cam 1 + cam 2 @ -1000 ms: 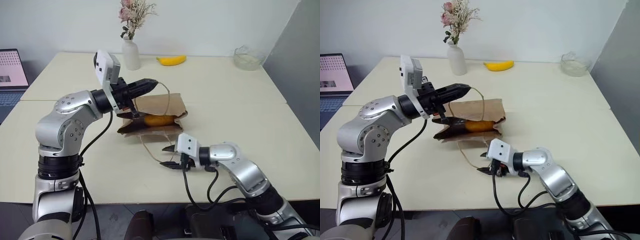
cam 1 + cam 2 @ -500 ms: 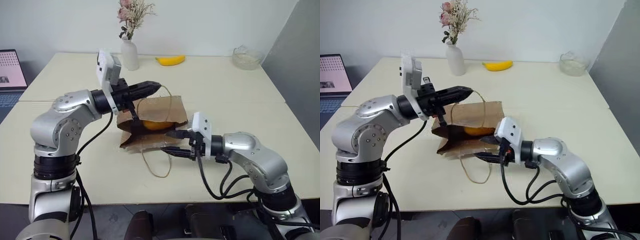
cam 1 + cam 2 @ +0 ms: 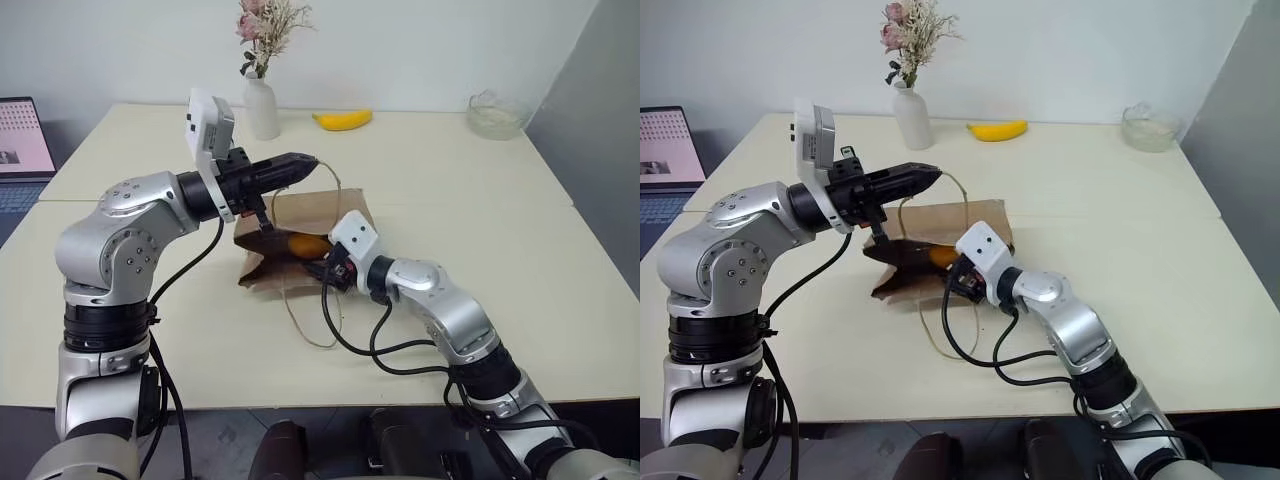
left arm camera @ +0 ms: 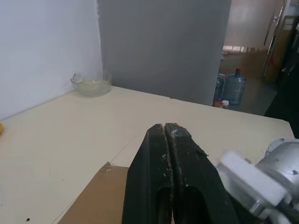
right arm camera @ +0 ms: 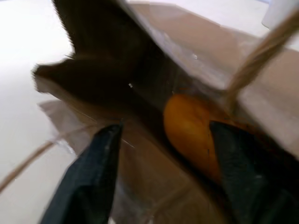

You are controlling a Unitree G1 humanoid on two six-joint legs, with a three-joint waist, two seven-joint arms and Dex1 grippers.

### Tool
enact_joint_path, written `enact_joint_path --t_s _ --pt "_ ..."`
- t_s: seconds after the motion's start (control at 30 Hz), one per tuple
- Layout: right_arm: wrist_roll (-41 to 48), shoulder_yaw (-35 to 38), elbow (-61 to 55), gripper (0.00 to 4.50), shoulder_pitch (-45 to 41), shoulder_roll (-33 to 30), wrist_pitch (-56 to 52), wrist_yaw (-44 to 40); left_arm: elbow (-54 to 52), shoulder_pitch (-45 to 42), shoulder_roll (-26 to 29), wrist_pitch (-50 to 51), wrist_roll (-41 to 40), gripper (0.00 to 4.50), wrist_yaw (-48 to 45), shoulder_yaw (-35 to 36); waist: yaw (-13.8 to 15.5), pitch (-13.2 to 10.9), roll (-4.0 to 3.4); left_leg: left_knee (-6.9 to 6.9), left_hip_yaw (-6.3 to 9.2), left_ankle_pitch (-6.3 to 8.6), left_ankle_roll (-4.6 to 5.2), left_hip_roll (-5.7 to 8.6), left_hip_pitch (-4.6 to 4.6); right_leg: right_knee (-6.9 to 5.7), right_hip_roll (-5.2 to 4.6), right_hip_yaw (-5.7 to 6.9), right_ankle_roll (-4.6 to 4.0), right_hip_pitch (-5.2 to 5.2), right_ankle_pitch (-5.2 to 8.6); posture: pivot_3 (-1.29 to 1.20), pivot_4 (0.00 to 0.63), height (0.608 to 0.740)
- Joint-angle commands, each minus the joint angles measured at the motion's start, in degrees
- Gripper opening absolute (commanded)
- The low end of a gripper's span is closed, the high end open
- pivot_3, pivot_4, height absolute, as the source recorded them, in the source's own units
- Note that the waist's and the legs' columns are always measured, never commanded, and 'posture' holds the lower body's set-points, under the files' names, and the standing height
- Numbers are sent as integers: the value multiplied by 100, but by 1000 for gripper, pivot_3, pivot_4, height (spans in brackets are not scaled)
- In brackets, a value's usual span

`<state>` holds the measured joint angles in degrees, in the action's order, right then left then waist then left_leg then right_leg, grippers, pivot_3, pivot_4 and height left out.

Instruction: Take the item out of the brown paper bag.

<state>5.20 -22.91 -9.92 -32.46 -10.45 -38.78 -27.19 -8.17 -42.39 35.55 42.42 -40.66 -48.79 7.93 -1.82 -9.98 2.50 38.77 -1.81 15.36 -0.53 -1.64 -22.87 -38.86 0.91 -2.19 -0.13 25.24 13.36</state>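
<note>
Right gripper (image 5: pixel 163 154) advanced, jaws wide — item (image 5: pixel 196 130) close-up

Orange item (image 5: pixel 191 130) lies inside open, crumpled brown paper bag (image 3: pixel 330 215).

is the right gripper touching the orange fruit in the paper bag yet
Apart. The right wrist view shows the right gripper with jaws open, bag interior visible between the left finger and the smooth rounded orange fruit.

Cream table (image 3: pixel 480 200) bearing a crumpled brown paper bag (image 3: pixel 318 212) (centre), white vase (image 3: pixel 263 110) and banana (image 3: pixel 343 120) at 12 o'clock, glass bowl (image 3: pixel 495 117) at 2 o'clock.
</note>
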Motion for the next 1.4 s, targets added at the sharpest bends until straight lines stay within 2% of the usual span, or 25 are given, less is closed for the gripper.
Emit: enact_joint_path --t_s 0.03,0.23,0.4,0.7,0.9,1.0,1.37,1.4 --pt "-498 -229 -57 4420 -159 -159 414 110 26 -289 -65 114 -287 0 189 313 0 0 0 0 1 0 0 0 -1 0 0 1 0 0 0 0 150 740" --pt "-1669 -957 154 4470 -413 -667 1268 93 210 -431 -167 267 -465 0 431 490 -4 0 0 0 1 0 0 -1 0 0 1 1 0 2 0 0 150 740" --pt "-2431 -1292 725 4470 -814 -755 1850 100 316 -505 -234 338 -593 0 545 571 -10 0 0 -1 0 0 0 -3 2 -1 2 0 0 2 0 0 150 740" --pt "-3288 -1717 2443 4470 -1681 -570 2627 -274 203 -429 -292 370 -706 0 622 512 -11 0 0 0 -3 0 -1 -1 2 -2 1 -4 -1 2 -1 0 150 740" --pt "-3457 -1594 3439 4470 -2000 -262 2984 -290 233 -420 -279 332 -671 0 605 490 -15 0 0 -1 -3 0 -1 -3 2 -2 1 -5 -2 3 -1 0 150 740" --pt "-3376 -1442 3509 3865 -2032 -186 3107 -333 218 -350 -242 290 -608 0 590 477 -18 0 0 -1 -3 0 -1 -3 3 -4 1 -6 -2 2 -1 0 150 740" --pt "-3000 -862 2121 168 -1421 -413 2874 -1057 372 -240 -128 69 -303 0 506 443 -12 -1 -1 -1 -2 0 -1 -3 3 -5 0 -5 -2 2 -1 0 150 740" --pt "-2900 -774 1881 56 -1336 -494 2790 -1197 382 -223 -117 46 -268 0 502 435 -7 -1 -1 -1 -1 0 -1 -3 2 -4 0 -4 -2 3 -1 0 150 740"
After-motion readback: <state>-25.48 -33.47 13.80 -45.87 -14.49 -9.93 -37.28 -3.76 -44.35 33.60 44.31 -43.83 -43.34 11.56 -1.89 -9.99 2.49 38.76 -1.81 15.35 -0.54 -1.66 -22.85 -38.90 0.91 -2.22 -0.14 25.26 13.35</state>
